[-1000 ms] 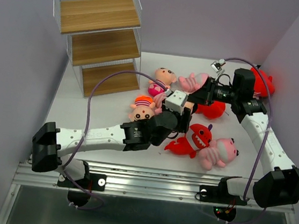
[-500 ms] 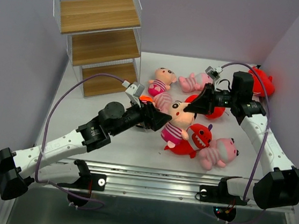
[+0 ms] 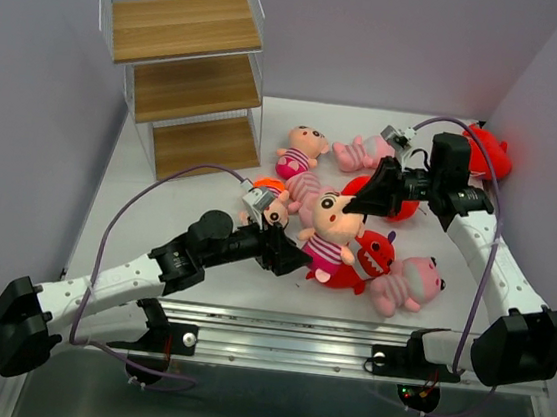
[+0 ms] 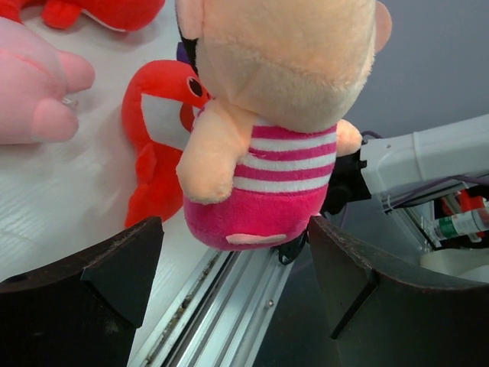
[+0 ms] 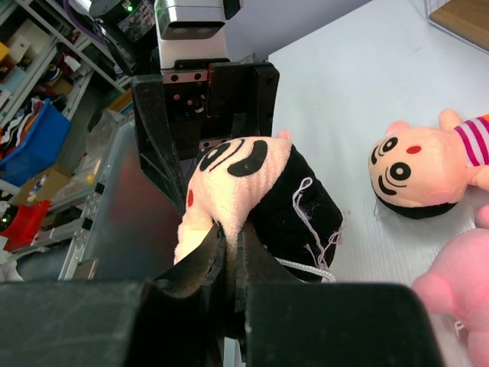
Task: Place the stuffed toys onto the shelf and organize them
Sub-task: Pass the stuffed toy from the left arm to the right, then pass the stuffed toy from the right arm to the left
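Observation:
A black-haired doll in pink stripes [image 3: 327, 236] hangs off the table by its head. My right gripper [image 3: 352, 207] is shut on the edge of that head [image 5: 246, 177], as the right wrist view [image 5: 231, 246] shows. My left gripper [image 3: 293, 257] stands open just left of the doll. In the left wrist view [image 4: 237, 264] the doll's pink bottom [image 4: 263, 214] sits above the gap, touching neither finger [image 4: 114, 264]. The shelf [image 3: 187, 82] stands at the far left, its boards bare. Other stuffed toys lie on the table: a doll [image 3: 300, 149], a red shark [image 3: 371, 255] and a pink animal [image 3: 407, 284].
More toys lie around: a pink animal [image 3: 358, 153], a red shark [image 3: 488, 152] by the right wall, another shark [image 3: 399, 206] under the right arm, a striped pink toy [image 3: 306, 186]. The metal rail [image 3: 285, 328] runs along the table's near edge.
My left arm has pulled back from over the toy pile and opened wide, now sitting left of the doll. The right gripper has kept the doll up off the table.

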Available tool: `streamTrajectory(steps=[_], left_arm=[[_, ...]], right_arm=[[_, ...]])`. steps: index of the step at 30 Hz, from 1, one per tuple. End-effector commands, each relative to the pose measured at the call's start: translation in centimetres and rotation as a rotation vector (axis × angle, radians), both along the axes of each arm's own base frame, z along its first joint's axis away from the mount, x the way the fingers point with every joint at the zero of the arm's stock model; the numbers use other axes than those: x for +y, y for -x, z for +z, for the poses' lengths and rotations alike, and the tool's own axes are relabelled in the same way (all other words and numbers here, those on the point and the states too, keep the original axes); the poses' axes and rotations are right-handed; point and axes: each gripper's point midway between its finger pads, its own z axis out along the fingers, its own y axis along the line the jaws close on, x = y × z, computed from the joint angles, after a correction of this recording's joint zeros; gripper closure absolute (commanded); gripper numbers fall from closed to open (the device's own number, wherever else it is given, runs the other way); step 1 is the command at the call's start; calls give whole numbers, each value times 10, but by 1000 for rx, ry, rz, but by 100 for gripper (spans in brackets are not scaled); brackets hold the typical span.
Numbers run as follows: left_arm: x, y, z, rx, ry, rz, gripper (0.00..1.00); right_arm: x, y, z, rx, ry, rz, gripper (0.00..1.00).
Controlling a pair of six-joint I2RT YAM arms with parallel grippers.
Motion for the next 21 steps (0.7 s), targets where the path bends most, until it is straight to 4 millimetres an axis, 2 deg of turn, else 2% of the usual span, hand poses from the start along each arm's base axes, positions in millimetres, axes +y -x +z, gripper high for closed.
streamTrajectory(steps=[1,6,9,14,18,21], left_arm=[[-9,11,34,-55,152,-80,12],[-23,10,37,-42,176,-125,16],[-31,12,43,-39,199,-159,24],[-38,11,36,-12,195,-176,38],[-36,8,30,12,191,-152,39],[-32,7,30,6,196,-125,33]], right_arm=[[-1,5,13,-50,-45,69,99],[-1,6,10,-38,-47,76,99],[-1,7,7,-34,-45,74,99],[-1,8,8,-37,-46,76,99],[-1,9,9,-43,-49,79,99],[-1,10,11,-50,-51,82,99]])
